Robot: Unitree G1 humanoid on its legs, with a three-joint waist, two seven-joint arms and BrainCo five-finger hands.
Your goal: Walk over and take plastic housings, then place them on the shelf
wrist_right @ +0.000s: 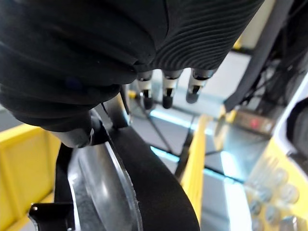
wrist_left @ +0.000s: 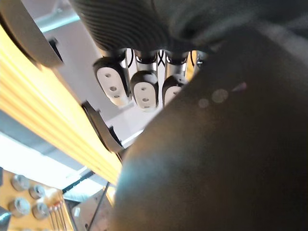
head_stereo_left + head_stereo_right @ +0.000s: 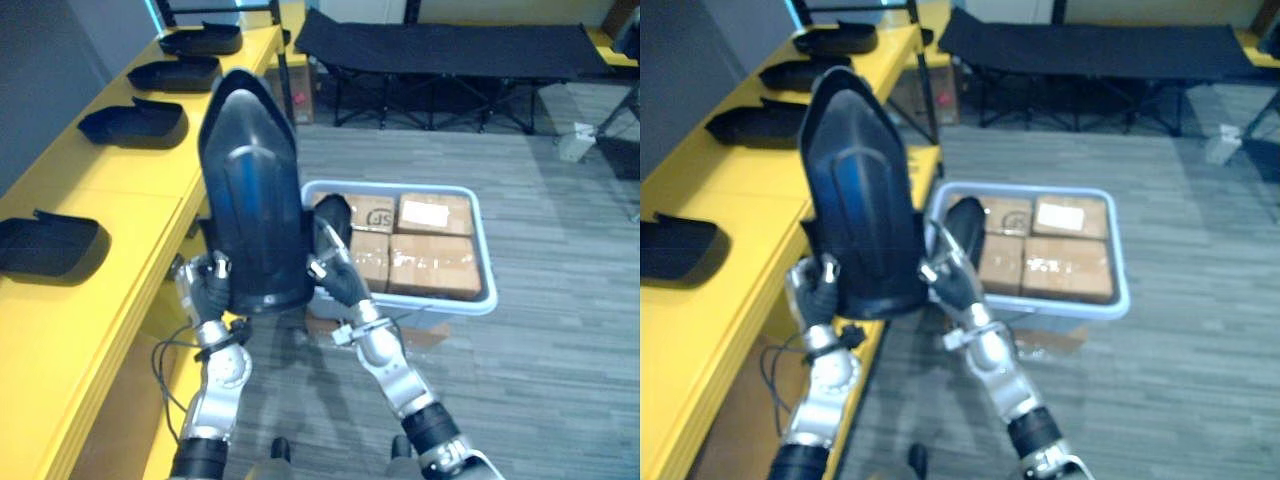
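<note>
I hold a large dark plastic housing (image 3: 250, 200) upright in front of me, its pointed end up. My left hand (image 3: 208, 285) grips its lower left edge, and the left wrist view shows the fingers (image 2: 113, 84) curled beside the dark shell (image 2: 216, 159). On the lower right side my right hand (image 3: 335, 275) holds it too. In the right wrist view the thumb (image 1: 77, 134) presses on the housing's rim (image 1: 144, 183) with the fingers behind it. The yellow shelf (image 3: 110, 200) runs along my left.
Several more dark housings lie along the shelf, the nearest (image 3: 50, 245) at the left and others (image 3: 135, 122) farther back. A pale blue bin (image 3: 480, 300) of cardboard boxes stands on the floor just ahead to the right. A black cot (image 3: 450, 45) stands at the back.
</note>
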